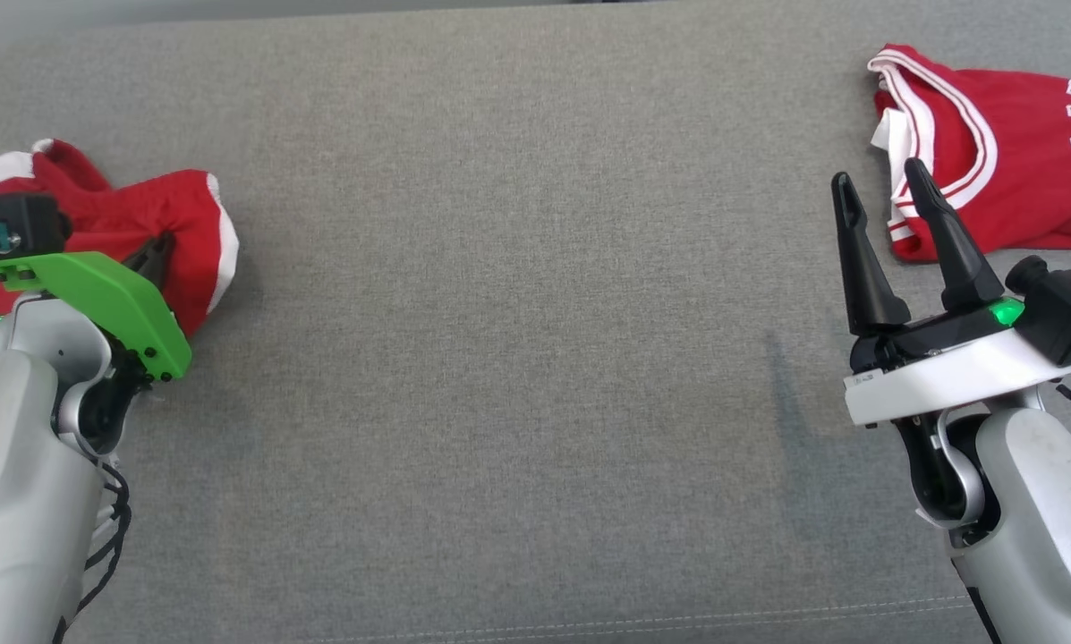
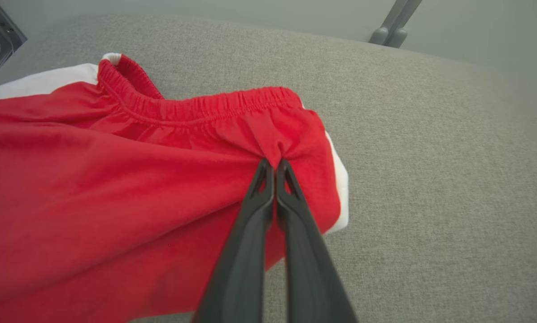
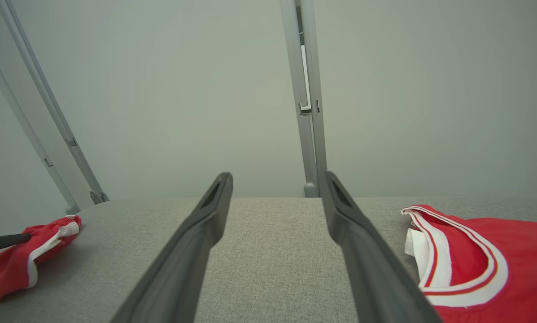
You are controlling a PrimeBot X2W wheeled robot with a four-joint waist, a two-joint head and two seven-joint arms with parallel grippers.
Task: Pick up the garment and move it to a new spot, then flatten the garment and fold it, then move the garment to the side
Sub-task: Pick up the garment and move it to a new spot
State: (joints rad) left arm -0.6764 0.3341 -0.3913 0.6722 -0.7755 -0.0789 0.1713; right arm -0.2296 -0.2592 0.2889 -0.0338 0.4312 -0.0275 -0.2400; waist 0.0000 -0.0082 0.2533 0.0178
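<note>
Red shorts (image 2: 115, 179) pinched just under the waistband, at the left edge of the counter (image 1: 517, 358)
Light, limp cloth, likely to sag and drag when lifted; the left pincer (image 2: 276, 163) is clamped on a small fold there, while the right pincer (image 1: 879, 173) gapes empty beside a jersey (image 1: 1027, 170)

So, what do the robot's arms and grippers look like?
Both forearms are pale grey. Each gripper has two long, black, tapered fingers. The left gripper carries a green wrist plate, the right gripper a white plate with a green light. Black cables run along the left forearm.
</note>
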